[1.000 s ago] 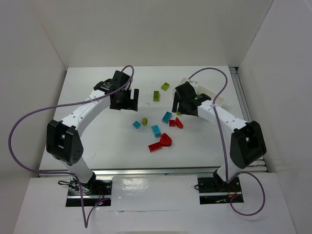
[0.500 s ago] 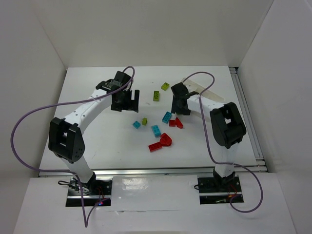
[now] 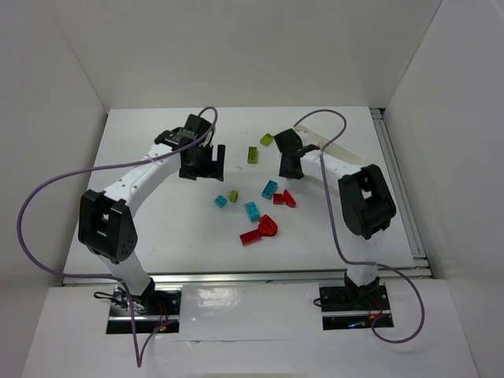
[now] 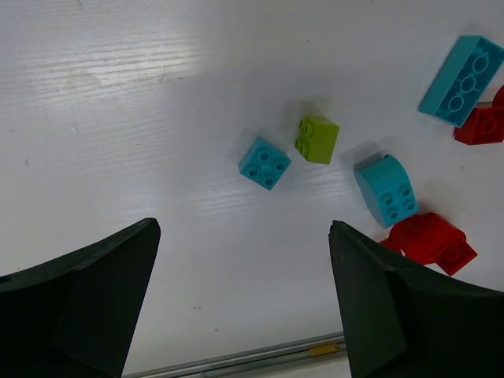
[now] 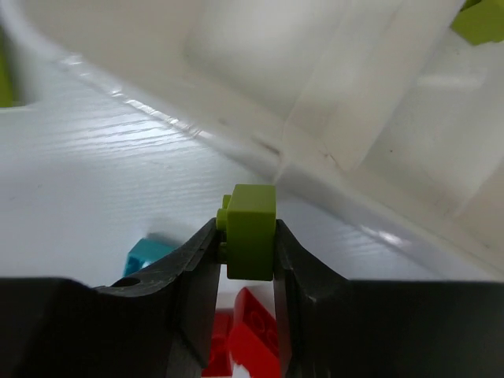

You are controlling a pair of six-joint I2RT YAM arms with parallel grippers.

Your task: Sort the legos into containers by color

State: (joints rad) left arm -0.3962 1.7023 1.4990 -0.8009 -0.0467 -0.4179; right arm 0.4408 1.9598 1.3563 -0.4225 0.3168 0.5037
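My right gripper [image 5: 246, 236] is shut on a lime green lego [image 5: 252, 232], held just in front of the white tray's rim [image 5: 260, 138]. Thin dividers split the tray, and another green lego [image 5: 480, 20] lies in its far section. From above, the right gripper [image 3: 290, 161] sits by the tray [image 3: 327, 140], which the arm mostly hides. My left gripper [image 4: 244, 236] hangs open over bare table. Beyond it lie a small cyan lego [image 4: 264, 163], a green one [image 4: 318, 139], a rounded cyan one [image 4: 386, 190] and a red one [image 4: 431, 240].
Loose legos lie mid-table: green ones [image 3: 268, 140] [image 3: 253, 154], a long cyan one [image 3: 269, 188], red ones [image 3: 283, 198] [image 3: 268, 226]. White walls enclose the table. A metal rail [image 3: 236, 277] runs along its near edge.
The right gripper has come down beside the tray and closed on a green lego, its arm folding in. The left arm has barely moved.
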